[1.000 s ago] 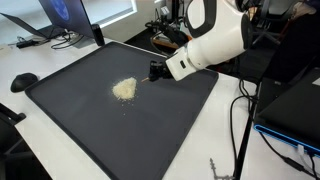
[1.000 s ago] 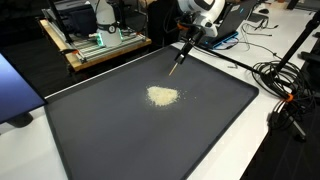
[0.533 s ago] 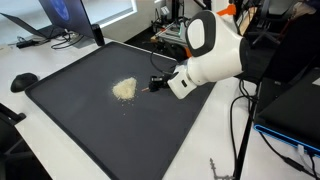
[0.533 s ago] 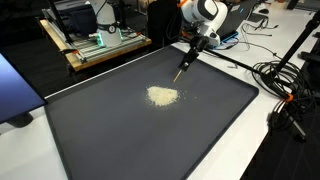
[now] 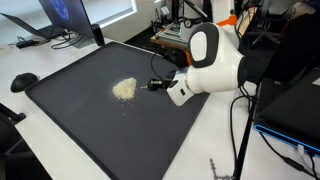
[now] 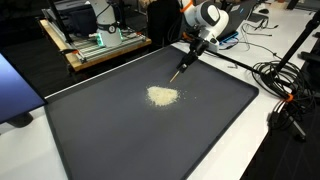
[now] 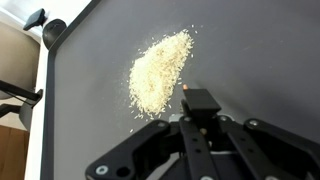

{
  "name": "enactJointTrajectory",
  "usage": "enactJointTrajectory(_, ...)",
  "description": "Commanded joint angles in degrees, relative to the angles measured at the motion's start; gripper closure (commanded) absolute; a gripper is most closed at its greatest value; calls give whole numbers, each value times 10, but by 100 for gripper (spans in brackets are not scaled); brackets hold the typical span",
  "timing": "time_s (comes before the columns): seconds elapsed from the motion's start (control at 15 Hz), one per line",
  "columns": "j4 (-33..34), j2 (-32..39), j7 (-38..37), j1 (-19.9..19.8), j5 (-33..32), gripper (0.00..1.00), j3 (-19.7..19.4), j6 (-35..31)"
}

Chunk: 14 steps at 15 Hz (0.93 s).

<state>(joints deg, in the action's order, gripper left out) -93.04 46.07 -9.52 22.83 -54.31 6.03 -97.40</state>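
A small pile of pale grains [image 5: 124,89] lies on a large black mat [image 5: 90,130]; it shows in both exterior views [image 6: 163,95] and in the wrist view [image 7: 160,72]. My gripper [image 5: 156,85] is shut on a tool with a black block and a thin tan stick that slants down toward the pile. The gripper also shows from the other side [image 6: 193,50] and in the wrist view [image 7: 200,128]. In the wrist view the tool's black block with an orange tip [image 7: 198,100] sits just to the right of the grains, a short gap away.
The mat [image 6: 150,140] covers most of a white table. A black round object [image 5: 24,80] lies off the mat's corner. A screen [image 5: 62,14] stands behind. Cables [image 6: 282,85] lie beside the mat, and a wooden cart with gear [image 6: 100,45] stands at the back.
The arm has swung down and lowered the gripper and tool closer to the mat, beside the grain pile. The pile has not moved.
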Motion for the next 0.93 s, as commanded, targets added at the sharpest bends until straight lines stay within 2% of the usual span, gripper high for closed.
enactJointTrajectory(0.0, 29, 19, 25, 0, -14, 97, 4, 16)
enactJointTrajectory(0.27, -3, -29, 30, -34, 17, 97, 16, -19)
enactJointTrajectory(0.47, -45, -90, 41, -84, 66, 97, 29, -83)
enactJointTrajectory(0.87, -103, -187, 125, -174, 202, 97, 22, -213)
